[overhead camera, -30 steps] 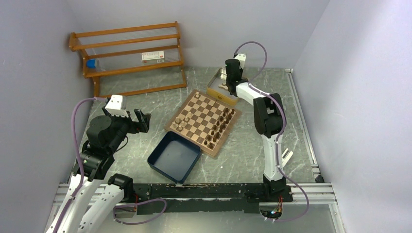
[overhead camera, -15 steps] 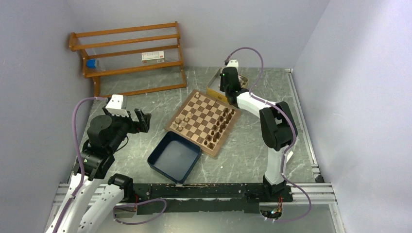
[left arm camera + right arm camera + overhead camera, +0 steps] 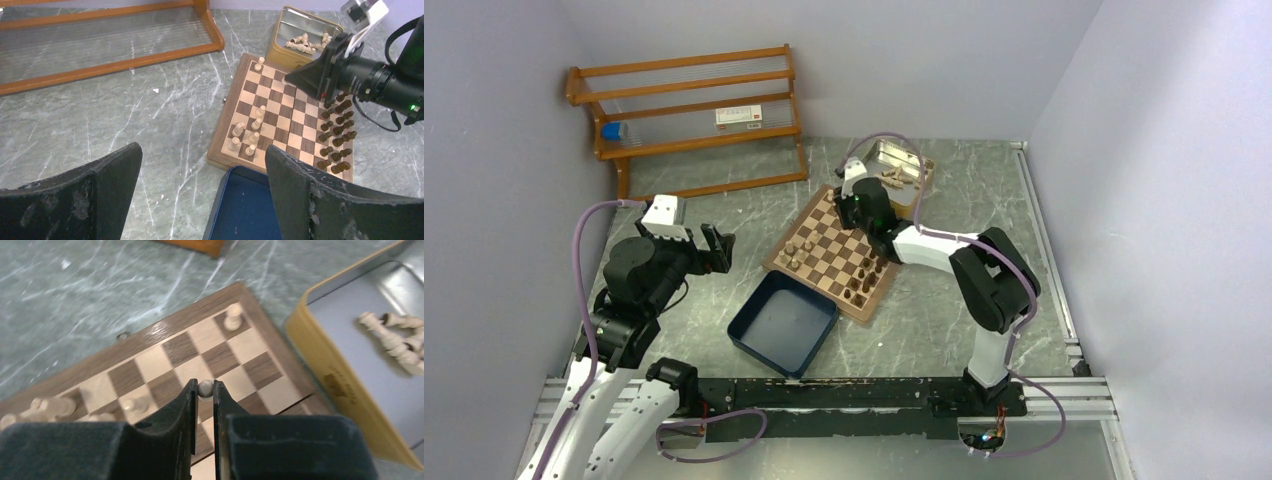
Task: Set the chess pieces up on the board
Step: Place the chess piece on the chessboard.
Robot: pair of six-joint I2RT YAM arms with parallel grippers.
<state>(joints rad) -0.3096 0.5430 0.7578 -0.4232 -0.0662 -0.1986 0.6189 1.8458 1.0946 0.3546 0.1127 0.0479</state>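
A: Board (image 3: 828, 240) sits mid-table between the blue tray (image 3: 782, 322) and the tin (image 3: 894, 155).
B: Claws?
A: Left gripper (image 3: 202, 152) gapes wide, empty, off to the side. Right gripper (image 3: 203, 390) is pinched tight on a light piece (image 3: 205, 386) above the board's far squares.

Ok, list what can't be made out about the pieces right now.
- Right wrist view: the held light piece shows only its round top. The right gripper hides the rest, so its kind is unclear.
- Right wrist view: the loose light pieces in the tin are blurred and cut off by the right edge.
- Top view: the dark pieces on the board are too small to name.
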